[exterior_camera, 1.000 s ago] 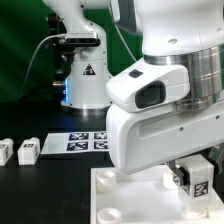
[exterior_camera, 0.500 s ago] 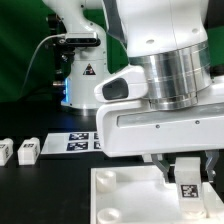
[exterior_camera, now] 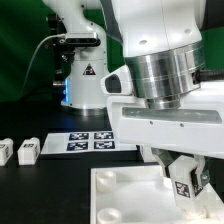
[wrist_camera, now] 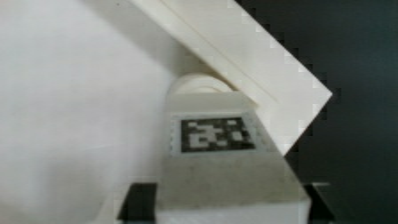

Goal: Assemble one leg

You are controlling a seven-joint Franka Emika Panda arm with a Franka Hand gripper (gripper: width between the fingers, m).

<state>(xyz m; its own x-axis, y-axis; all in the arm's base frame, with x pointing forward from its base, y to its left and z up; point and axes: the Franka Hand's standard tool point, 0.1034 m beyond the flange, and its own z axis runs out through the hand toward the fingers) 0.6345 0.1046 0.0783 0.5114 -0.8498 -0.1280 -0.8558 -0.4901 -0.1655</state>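
My gripper (exterior_camera: 183, 178) is shut on a leg (exterior_camera: 183, 187), a small white block with a black-and-white tag, held upright over the right part of the large white tray-like piece (exterior_camera: 120, 195). In the wrist view the leg (wrist_camera: 217, 140) sits between my dark fingertips (wrist_camera: 143, 203), its far end at a round corner socket (wrist_camera: 210, 84) by the tray's raised rim (wrist_camera: 249, 55). I cannot tell whether the leg touches the socket. Two more legs (exterior_camera: 28, 151) stand on the black table at the exterior view's left, another one (exterior_camera: 5, 152) beside the first.
The marker board (exterior_camera: 88, 141) lies flat on the table behind the tray. A white robot base (exterior_camera: 80, 60) with cables stands at the back. My arm's large white body (exterior_camera: 165, 110) hides the right half of the scene.
My arm has turned and shifted towards the exterior view's left, turning the leg at the tray's corner. The loose legs have not moved.
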